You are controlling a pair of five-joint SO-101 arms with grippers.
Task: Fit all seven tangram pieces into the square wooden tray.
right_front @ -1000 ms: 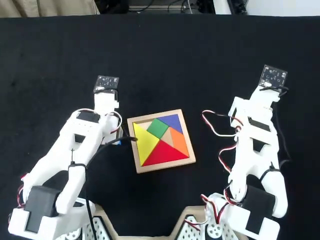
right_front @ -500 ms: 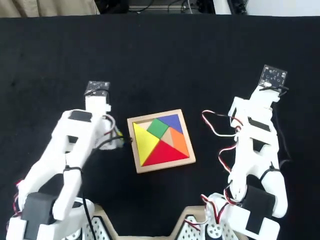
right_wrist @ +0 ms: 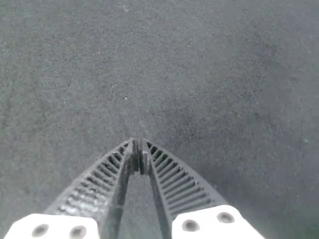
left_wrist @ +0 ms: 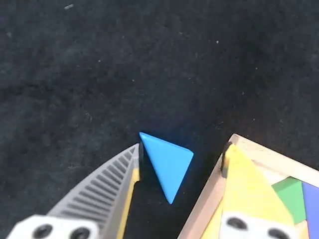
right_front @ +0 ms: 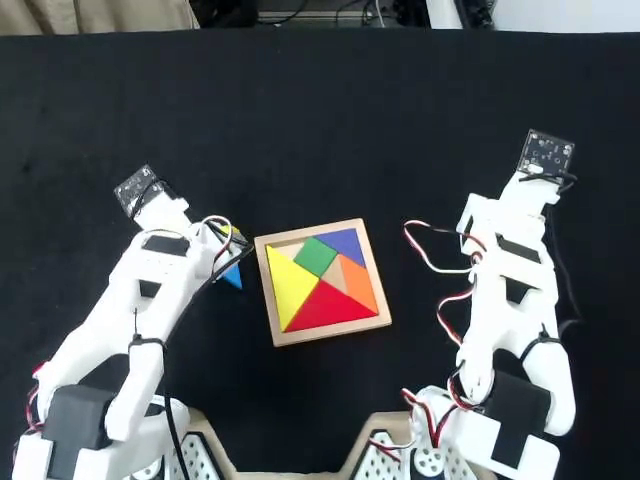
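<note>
Swung outward from the tray (left_wrist: 249,149), my left pincer (left_wrist: 182,148) gapes wide astride the blue triangle (left_wrist: 167,162); I should close squarely on its edges.

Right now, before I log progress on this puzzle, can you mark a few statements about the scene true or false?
1. The blue triangle lies inside the tray. False: it lies on the black cloth beside the tray.
2. The right gripper is shut and holds nothing. True.
3. The left gripper is open, with the blue triangle between its fingers. True.
4. The red piece lies on the cloth outside the tray. False: it sits in the tray, next to the yellow piece.
</note>
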